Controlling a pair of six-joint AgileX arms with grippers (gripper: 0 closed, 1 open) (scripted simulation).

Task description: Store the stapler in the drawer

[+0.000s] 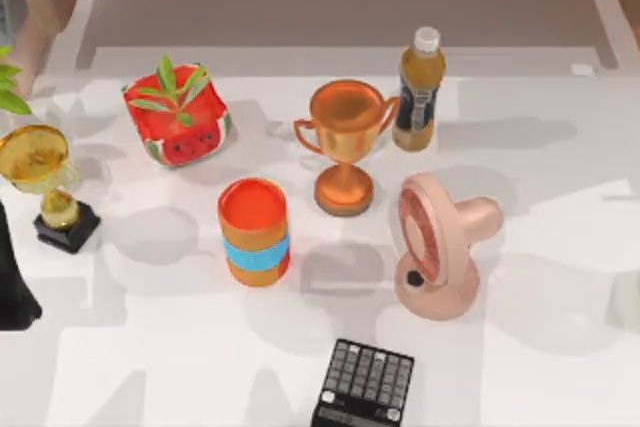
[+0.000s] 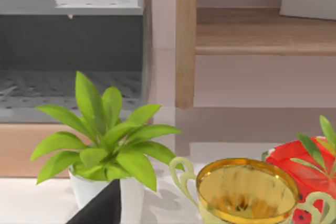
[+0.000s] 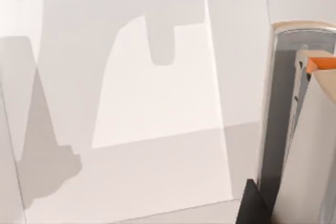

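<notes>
The stapler (image 3: 307,145) is a long light-grey body with an orange piece near one end, close up in the right wrist view. A dark part of my right gripper (image 3: 251,205) sits right beside it. In the top view a pale shape (image 1: 627,302) lies at the table's right edge. The drawer (image 2: 68,77) stands open at the back left, with a grey inside above a wooden front. My left arm (image 1: 15,282) is parked at the table's left edge, and a dark tip of my left gripper (image 2: 102,208) is low in front of a potted plant.
On the table stand a gold trophy (image 1: 45,182), a watermelon planter (image 1: 178,115), an orange can (image 1: 254,232), a copper trophy (image 1: 345,142), a bottle (image 1: 419,92), a pink fan (image 1: 440,247) and a black calculator (image 1: 365,387). A wooden shelf (image 2: 262,32) runs along the back.
</notes>
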